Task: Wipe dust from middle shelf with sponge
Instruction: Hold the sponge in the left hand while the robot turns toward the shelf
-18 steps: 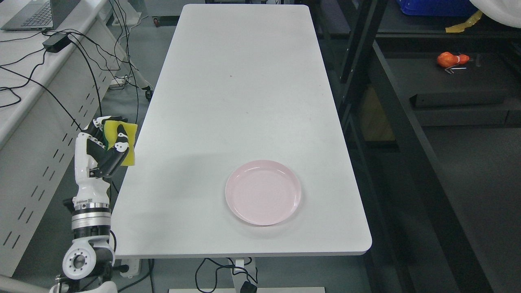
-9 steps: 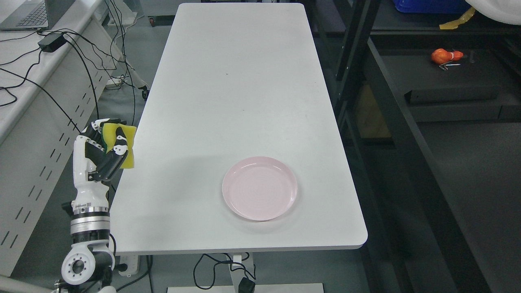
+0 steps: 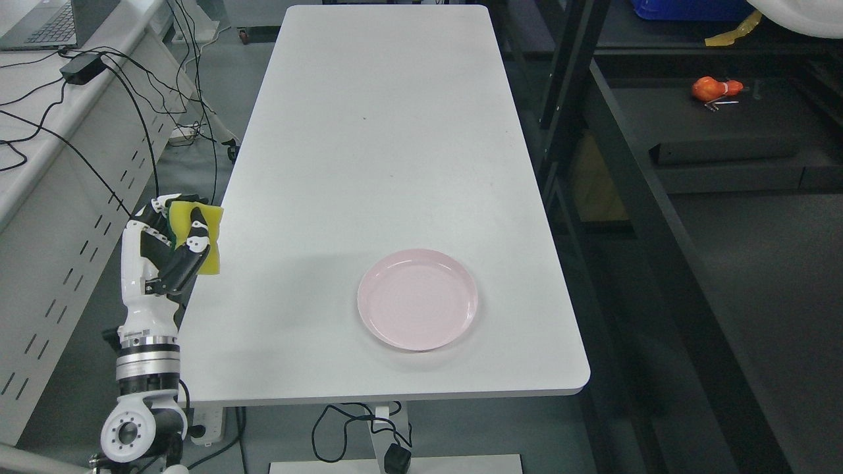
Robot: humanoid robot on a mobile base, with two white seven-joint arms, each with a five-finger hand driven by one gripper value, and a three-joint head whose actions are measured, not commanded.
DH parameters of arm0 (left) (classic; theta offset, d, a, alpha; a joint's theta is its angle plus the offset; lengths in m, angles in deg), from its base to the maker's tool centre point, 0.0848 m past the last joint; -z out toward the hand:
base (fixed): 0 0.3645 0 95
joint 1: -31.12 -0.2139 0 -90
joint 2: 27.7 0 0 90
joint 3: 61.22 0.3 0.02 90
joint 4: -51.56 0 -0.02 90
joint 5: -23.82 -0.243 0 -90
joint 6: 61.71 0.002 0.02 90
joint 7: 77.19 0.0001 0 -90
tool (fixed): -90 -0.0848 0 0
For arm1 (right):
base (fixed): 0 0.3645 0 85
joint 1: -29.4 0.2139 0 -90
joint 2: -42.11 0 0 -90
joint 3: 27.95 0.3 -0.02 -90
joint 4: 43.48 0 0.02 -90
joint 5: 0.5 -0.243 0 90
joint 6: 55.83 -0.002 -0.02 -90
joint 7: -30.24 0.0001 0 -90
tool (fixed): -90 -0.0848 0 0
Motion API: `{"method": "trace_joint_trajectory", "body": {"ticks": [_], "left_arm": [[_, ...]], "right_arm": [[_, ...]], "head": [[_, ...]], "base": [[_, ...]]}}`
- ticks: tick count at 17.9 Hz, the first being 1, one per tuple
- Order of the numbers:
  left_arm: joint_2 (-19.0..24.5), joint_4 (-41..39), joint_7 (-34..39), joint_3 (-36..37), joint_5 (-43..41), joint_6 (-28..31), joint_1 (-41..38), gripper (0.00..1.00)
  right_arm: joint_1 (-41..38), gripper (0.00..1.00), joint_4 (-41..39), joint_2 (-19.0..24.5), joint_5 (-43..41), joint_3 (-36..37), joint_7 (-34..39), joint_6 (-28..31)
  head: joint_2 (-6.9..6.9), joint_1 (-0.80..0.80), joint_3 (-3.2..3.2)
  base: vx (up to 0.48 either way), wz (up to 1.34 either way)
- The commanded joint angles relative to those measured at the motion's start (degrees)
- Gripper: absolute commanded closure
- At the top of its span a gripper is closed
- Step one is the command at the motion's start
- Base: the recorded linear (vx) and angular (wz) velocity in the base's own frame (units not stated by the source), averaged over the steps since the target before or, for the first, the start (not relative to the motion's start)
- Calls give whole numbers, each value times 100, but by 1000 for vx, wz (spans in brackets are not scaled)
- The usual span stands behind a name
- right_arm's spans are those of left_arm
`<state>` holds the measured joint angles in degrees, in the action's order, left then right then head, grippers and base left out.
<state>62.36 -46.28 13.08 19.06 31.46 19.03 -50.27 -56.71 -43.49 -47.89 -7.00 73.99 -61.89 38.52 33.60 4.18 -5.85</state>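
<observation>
White bench (image 3: pixel 395 164) is seen centrally, a pink plate (image 3: pixel 417 299) at 6 o'clock. At 9 o'clock, off the bench edge, the yellow sponge (image 3: pixel 205 238) is clamped upright by curled left hand (image 3: pixel 164 247) fingers, presumably for carrying to the dark shelf (image 3: pixel 724 138) at 2 o'clock.

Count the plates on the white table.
1. A round pink plastic plate lies on the white rectangular table, near its front edge, right of centre. Nothing covers the tabletop, so none seems hidden.

A pink plate (image 3: pixel 417 300) sits on the white tabletop (image 3: pixel 382 131) near its front edge. A laptop (image 3: pixel 39 23) (far left) rests among black cables (image 3: pixel 132 85) on another desk.
</observation>
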Motion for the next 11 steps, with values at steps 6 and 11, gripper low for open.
{"method": "trace_joint_trajectory", "body": {"ticks": [6,11], "left_arm": [[94,-192,-1,76,1,329,255,99],[94,-192,-1,67,1,347,360,99]], "right_arm": [[6,0,-100,-100,0,2,3,5],[-3,0,-100,-100,0,2,3,5]], "head": [[0,0,0],[0,0,0]], "base": [[-40,0],[-31,0]]}}
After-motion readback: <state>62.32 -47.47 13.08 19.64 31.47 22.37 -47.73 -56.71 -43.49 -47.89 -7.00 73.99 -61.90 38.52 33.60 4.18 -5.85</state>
